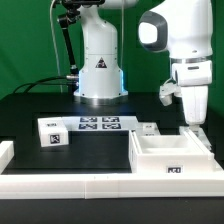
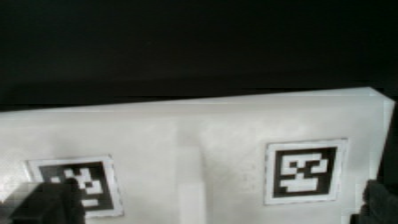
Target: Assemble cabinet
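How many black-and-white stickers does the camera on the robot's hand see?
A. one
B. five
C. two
C: the wrist view shows a first sticker and a second sticker, side by side on the white box, and no others.

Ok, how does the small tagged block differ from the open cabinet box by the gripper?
The cabinet is far bigger than the small block. The cabinet is hollow and open-topped; the small block looks closed. The gripper hangs just behind the cabinet, away from the small block. Both are white and carry black-and-white tags.
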